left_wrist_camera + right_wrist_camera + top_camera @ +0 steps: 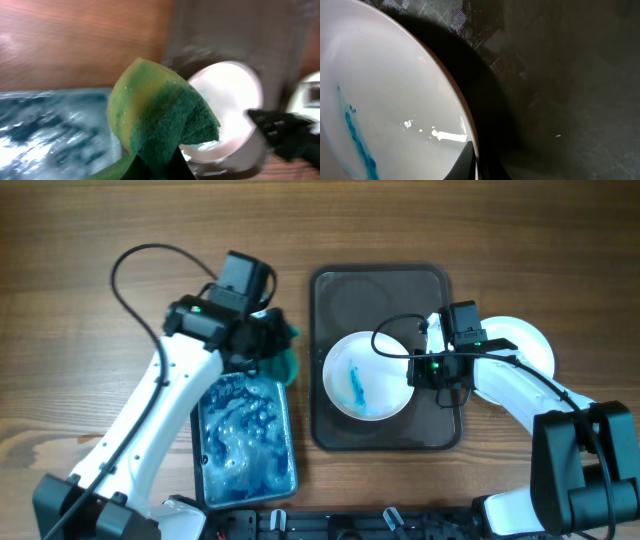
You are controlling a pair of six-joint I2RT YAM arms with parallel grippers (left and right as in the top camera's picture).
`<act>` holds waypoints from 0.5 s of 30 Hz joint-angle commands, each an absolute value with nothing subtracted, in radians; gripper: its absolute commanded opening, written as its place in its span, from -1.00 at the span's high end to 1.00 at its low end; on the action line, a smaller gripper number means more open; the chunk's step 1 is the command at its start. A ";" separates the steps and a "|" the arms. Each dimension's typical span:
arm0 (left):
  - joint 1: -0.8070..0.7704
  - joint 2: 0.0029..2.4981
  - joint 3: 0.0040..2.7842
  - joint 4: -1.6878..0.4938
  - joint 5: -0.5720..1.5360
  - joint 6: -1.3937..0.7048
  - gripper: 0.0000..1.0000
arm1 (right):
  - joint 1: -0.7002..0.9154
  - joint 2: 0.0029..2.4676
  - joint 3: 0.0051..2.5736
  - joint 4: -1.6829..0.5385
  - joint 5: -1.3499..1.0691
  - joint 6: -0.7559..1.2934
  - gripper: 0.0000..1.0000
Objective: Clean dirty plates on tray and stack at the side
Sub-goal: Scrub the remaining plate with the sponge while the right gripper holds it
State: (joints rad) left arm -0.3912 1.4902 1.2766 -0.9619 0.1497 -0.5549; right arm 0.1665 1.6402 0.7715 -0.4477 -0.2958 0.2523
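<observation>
A white plate with a blue smear lies on the dark brown tray. My right gripper is shut on its right rim. The right wrist view shows that rim pinched between the gripper's dark fingertips, with the smeared plate still resting on the tray. My left gripper hovers just left of the tray, shut on a green and yellow sponge. In the left wrist view the sponge fills the middle, and the plate lies beyond it.
A blue tub of foamy water stands on the table left of the tray, below my left gripper. Another white plate lies on the wooden table right of the tray, partly under my right arm.
</observation>
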 commanded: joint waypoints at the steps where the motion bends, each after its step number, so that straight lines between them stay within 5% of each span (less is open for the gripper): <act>1: -0.474 1.557 1.277 -0.841 0.249 -0.649 0.92 | 0.171 1.700 0.744 -0.464 -0.271 0.265 0.91; 15: -0.699 1.948 1.277 -0.575 0.223 -0.769 0.92 | 0.171 1.700 0.744 -0.469 -0.272 0.265 0.91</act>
